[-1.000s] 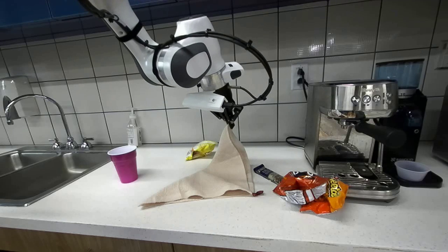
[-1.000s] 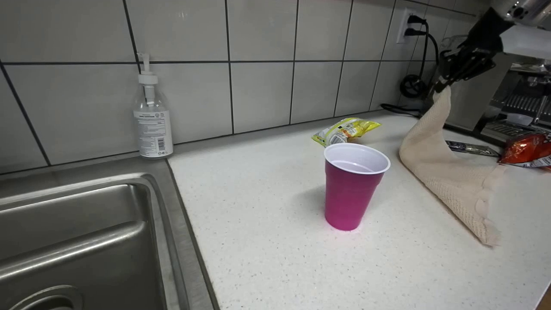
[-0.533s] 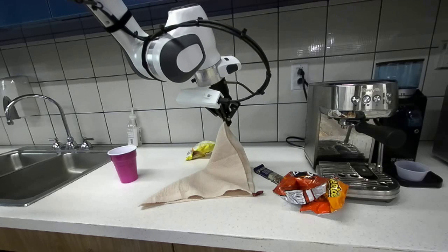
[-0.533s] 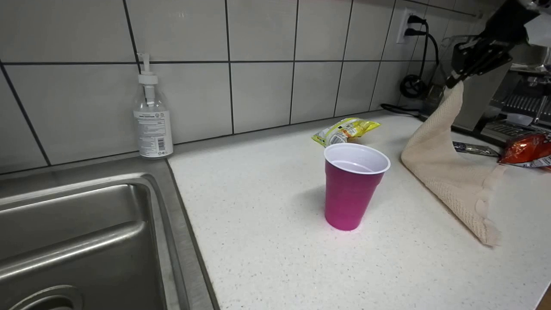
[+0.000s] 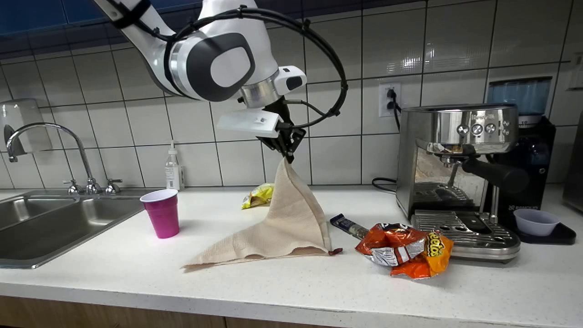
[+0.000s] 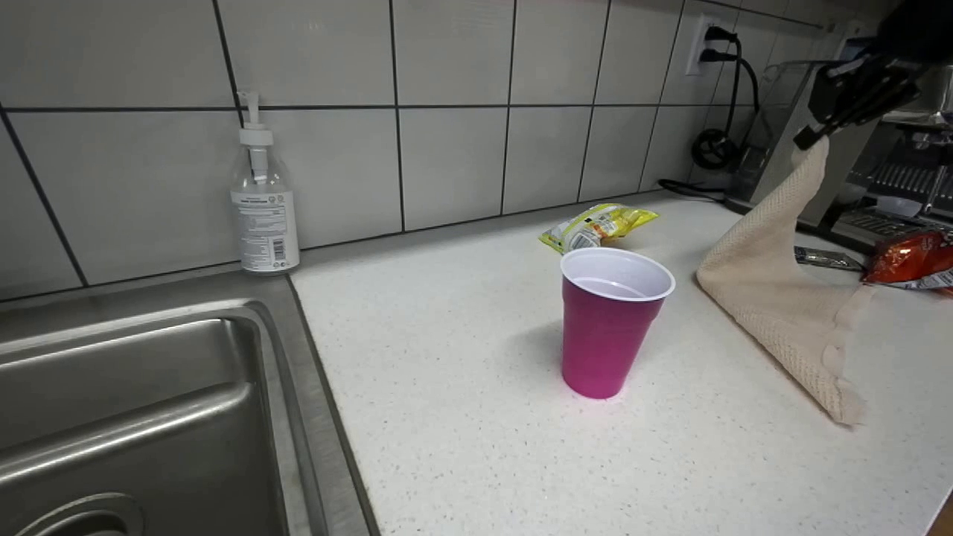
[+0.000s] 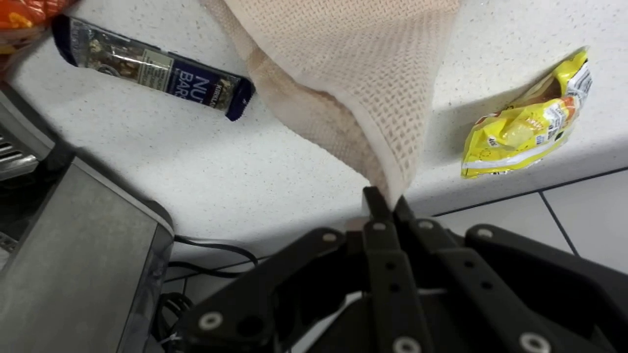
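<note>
Centrally, a black gripper (image 7: 388, 197) was closed on one corner of a beige cloth (image 5: 289, 223), pinching it. That corner stood raised above the white counter (image 5: 136, 269), while the cloth's lower part spread across the surface. A wrapped nut bar (image 7: 157, 71) lay near the cloth, one end close to a crumpled orange snack bag (image 5: 403, 250). Near the tiled wall (image 5: 334, 159) lay a yellow packet (image 7: 530, 122). A pink cup (image 5: 164, 217) stood upright between the cloth and the steel sink (image 6: 305, 432); a coffee machine (image 5: 460, 130) stood just behind the snack bag.
</note>
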`<action>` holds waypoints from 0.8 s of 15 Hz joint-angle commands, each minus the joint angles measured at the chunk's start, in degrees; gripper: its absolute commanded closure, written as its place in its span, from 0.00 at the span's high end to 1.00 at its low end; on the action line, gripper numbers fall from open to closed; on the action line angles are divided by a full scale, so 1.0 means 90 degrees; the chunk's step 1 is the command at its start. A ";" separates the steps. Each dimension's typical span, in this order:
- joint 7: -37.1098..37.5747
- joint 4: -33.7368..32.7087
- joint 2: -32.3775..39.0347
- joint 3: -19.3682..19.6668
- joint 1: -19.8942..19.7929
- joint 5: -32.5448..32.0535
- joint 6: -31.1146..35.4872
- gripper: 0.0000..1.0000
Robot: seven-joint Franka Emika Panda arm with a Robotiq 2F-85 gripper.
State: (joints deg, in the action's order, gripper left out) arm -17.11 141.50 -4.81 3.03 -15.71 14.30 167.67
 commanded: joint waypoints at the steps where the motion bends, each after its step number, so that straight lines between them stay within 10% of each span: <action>1: -0.0488 0.0462 -0.0687 0.0084 0.0096 0.0289 -0.0351 0.01; 12: -0.0286 0.1317 -0.1459 0.0622 0.0943 -0.0250 -0.0524 0.01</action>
State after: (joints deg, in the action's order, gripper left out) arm -21.09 150.77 -15.10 6.44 -10.33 14.41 163.60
